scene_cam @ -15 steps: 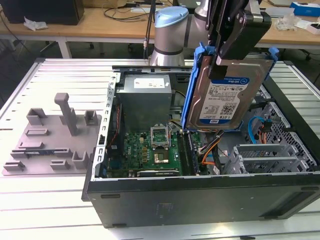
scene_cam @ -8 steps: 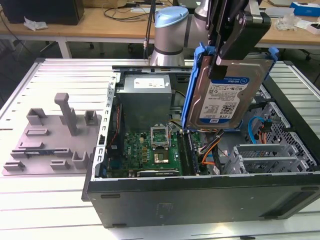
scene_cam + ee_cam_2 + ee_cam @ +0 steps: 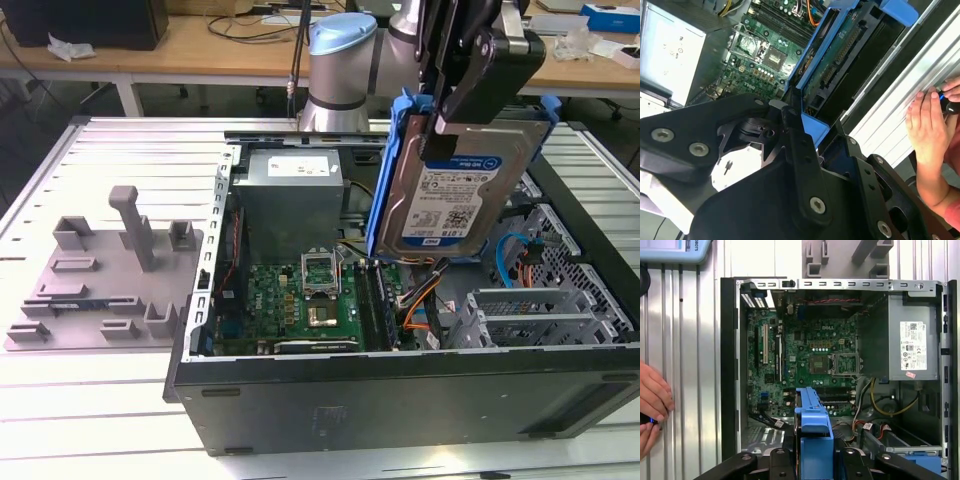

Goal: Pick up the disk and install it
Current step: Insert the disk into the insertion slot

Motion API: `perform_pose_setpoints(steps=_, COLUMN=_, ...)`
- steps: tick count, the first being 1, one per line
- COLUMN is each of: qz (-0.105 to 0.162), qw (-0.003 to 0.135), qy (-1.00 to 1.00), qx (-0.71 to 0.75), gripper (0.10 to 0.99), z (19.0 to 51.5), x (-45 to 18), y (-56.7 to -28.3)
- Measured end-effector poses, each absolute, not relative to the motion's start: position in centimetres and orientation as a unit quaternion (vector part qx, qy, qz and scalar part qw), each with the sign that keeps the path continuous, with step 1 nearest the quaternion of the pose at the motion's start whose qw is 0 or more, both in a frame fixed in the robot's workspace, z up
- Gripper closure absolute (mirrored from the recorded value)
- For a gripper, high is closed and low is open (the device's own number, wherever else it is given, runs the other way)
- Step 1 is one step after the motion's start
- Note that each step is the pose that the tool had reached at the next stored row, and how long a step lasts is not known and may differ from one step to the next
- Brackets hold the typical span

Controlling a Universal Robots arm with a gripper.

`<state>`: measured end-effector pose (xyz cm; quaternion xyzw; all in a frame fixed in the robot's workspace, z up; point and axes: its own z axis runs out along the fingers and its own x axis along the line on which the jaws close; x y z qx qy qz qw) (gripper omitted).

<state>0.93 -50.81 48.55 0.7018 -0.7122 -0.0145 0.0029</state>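
The disk [image 3: 455, 200] is a silver-black drive with a white-and-blue label, clipped in a blue carrier frame. It hangs on edge, tilted, above the open computer case [image 3: 400, 390]. My gripper [image 3: 452, 120] is shut on its upper part. Its lower end is over the motherboard [image 3: 310, 300], near the metal drive cage [image 3: 530, 310] at the exterior view's right. The second wrist view shows the disk's green circuit side [image 3: 840, 55] between my black fingers [image 3: 800, 145]. The blue carrier [image 3: 814, 430] also rises over the case in the first wrist view.
A grey power supply [image 3: 290, 195] fills the case's far corner, with cables beside it. A grey fixture plate [image 3: 100, 280] with upright posts lies on the slatted table at the exterior view's left. A person's hand [image 3: 927, 125] rests on the table beside the case.
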Motion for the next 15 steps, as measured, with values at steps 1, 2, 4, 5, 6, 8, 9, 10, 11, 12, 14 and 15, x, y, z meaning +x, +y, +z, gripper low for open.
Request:
perform_pose_setpoints(steps=1, qz=-0.014, qw=0.003, qy=-0.712, qx=0.702, gripper=0.718, z=48.5, x=1.0, y=-50.9)
perform_pose_setpoints(steps=2, qz=-0.014, qw=0.003, qy=-0.712, qx=0.702, gripper=0.718, z=48.5, x=1.1, y=-51.0)
perform_pose_setpoints(steps=4, qz=-0.014, qw=0.002, qy=-0.712, qx=0.702, gripper=0.718, z=48.5, x=1.2, y=-51.1)
perform_pose_setpoints(steps=5, qz=-0.014, qw=0.002, qy=-0.712, qx=0.702, gripper=0.718, z=48.5, x=1.3, y=-51.1)
perform_pose_setpoints(steps=6, qz=-0.014, qw=0.002, qy=-0.712, qx=0.702, gripper=0.718, z=48.5, x=1.4, y=-51.1)
perform_pose_setpoints(steps=8, qz=-0.013, qw=0.001, qy=-0.712, qx=0.702, gripper=0.718, z=48.5, x=1.5, y=-51.2)
perform_pose_setpoints(steps=9, qz=-0.012, qw=0.001, qy=-0.712, qx=0.702, gripper=0.718, z=48.5, x=1.6, y=-51.2)
perform_pose_setpoints(steps=10, qz=-0.012, qw=0.000, qy=-0.712, qx=0.702, gripper=0.718, z=48.5, x=1.7, y=-51.3)
perform_pose_setpoints(steps=11, qz=-0.012, qw=0.000, qy=-0.712, qx=0.702, gripper=0.718, z=48.5, x=1.8, y=-51.3)
perform_pose_setpoints(steps=12, qz=-0.012, qw=0.000, qy=-0.712, qx=0.702, gripper=0.718, z=48.5, x=1.9, y=-51.4)
perform_pose_setpoints(steps=14, qz=-0.011, qw=0.000, qy=-0.712, qx=0.702, gripper=0.718, z=48.4, x=2.1, y=-51.4)
perform_pose_setpoints(steps=15, qz=-0.011, qw=-0.001, qy=-0.712, qx=0.702, gripper=0.718, z=48.4, x=2.2, y=-51.5)
